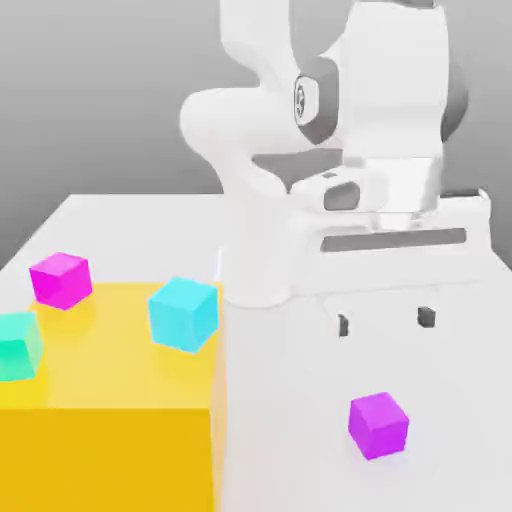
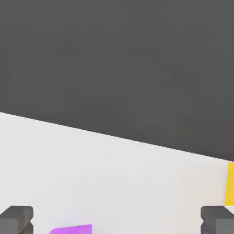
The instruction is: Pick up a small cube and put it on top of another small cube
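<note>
1. Gripper: the white two-finger gripper with dark fingertips [image 1: 384, 321] is above the table, toward the exterior view's right. Its fingers stand wide apart, with nothing between them.
2. Task item: the small, plain violet-purple cube [image 1: 378, 426] rests on the smooth white table [image 1: 290, 450], in the near part of the scene, to the exterior view's right of the yellow block. It appears below the fingertips in the exterior view and is apart from them. Part of its violet surface also shows in the hand view.
3. Support: the large, smooth yellow block [image 1: 110, 455] stands near, at the exterior view's left. It carries three small cubes, none touching another.
4. Cube one: the bright cyan cube [image 1: 184, 314] sits on the block's top, close to its right edge.
5. Cube two: the hot-pink magenta cube [image 1: 62, 280] sits toward the far left of the top.
6. Cube three: the turquoise-green cube [image 1: 18, 347] sits at left, nearer than the magenta one, partly cut off by the picture's edge.
</note>
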`<action>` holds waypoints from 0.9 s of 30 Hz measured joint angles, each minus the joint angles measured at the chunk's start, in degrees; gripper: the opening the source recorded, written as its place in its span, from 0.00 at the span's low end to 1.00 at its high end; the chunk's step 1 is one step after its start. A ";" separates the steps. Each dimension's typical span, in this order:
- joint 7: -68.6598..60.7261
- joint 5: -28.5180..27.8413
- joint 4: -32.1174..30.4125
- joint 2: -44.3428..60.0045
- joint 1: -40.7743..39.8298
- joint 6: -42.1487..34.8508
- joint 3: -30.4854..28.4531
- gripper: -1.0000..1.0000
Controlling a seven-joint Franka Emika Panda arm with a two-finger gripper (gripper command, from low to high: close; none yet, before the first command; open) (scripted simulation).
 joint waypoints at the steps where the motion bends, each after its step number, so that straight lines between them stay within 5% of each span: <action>1: 0.35 -0.29 -0.85 2.09 0.64 1.11 0.28 0.50; 10: 6.22 -7.40 -1.70 20.84 6.58 14.15 -4.62 0.50; 11: 6.58 -7.88 -1.51 21.88 7.11 15.00 -5.26 0.00; 18: 6.66 -7.97 -1.55 21.63 6.91 14.82 -5.04 0.00; 27: -3.60 -1.54 -0.19 7.66 2.13 0.35 -1.63 0.00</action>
